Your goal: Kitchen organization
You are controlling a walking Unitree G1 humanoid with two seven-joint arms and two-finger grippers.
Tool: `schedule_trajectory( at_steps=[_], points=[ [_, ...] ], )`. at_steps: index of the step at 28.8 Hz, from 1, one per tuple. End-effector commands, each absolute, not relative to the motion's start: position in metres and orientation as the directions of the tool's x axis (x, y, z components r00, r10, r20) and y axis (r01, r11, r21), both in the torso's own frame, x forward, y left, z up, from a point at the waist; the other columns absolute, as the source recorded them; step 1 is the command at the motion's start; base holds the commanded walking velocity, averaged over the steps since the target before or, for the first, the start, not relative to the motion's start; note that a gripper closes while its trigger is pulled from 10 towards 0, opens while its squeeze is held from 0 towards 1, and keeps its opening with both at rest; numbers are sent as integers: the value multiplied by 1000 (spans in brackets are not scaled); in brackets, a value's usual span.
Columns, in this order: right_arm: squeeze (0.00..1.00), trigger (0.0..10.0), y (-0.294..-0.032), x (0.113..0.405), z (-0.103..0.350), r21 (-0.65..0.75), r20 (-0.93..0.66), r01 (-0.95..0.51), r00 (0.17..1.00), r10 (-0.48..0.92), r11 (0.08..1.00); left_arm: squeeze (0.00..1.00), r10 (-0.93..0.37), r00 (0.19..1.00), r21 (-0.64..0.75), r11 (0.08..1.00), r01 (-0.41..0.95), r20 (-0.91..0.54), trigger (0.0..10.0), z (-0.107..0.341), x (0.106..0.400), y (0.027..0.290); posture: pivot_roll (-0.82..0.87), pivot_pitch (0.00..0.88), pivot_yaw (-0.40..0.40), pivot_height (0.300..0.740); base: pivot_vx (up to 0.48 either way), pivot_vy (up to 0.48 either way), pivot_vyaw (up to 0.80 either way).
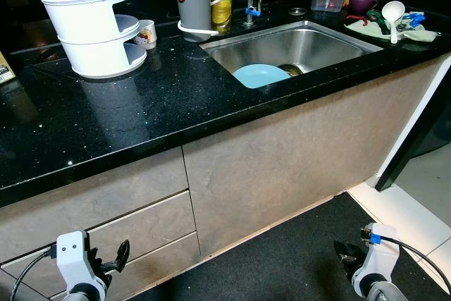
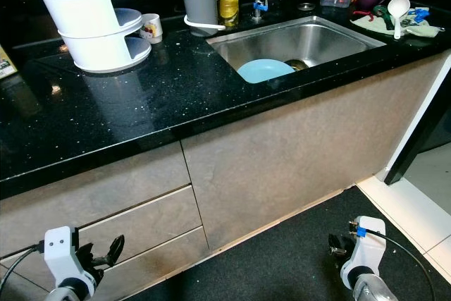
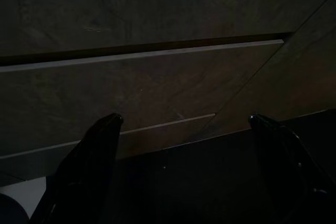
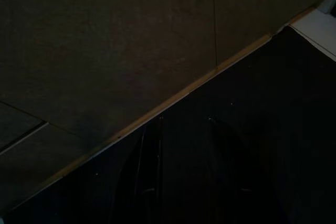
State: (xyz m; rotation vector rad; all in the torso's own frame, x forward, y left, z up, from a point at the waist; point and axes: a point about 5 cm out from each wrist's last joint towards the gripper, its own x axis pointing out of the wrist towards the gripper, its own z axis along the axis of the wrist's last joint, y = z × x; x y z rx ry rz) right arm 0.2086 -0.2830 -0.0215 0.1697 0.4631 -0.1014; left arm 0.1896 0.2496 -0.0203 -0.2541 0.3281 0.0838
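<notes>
We see the blue plate [image 1: 259,74] lying in the sink [image 1: 338,40], set in the black counter [image 1: 141,111]. Our left gripper [image 3: 184,145] hangs low by the drawers [image 1: 134,227], jaws wide, empty; right gripper [image 4: 184,150] over the mat [image 1: 296,252], jaws slightly parted, empty.

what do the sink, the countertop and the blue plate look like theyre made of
Sink: brushed stainless steel, going by its dull grey sheen. Countertop: polished black stone, likely granite, with glittering flecks. Blue plate: smooth, matte, probably plastic or glazed ceramic; unclear which.
</notes>
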Motion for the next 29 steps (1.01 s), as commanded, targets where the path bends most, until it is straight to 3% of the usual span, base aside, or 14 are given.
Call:
schedule_trajectory(
  at_steps=[1, 29],
  points=[
    [0, 10000, -284, 208, -22, 153, -452, 147, 890, -63, 977, 0, 51, 939, -231, 963, -136, -340, 10000, -22, 186, 253, 81, 0, 36, 740, 0, 0, 0],
    [0, 10000, -288, 207, -23, 152, -472, 164, 879, -74, 975, 0, 60, 940, -230, 963, -143, -336, 10000, -24, 187, 248, 93, 0, 11, 740, 0, 0, 0]
  ],
)
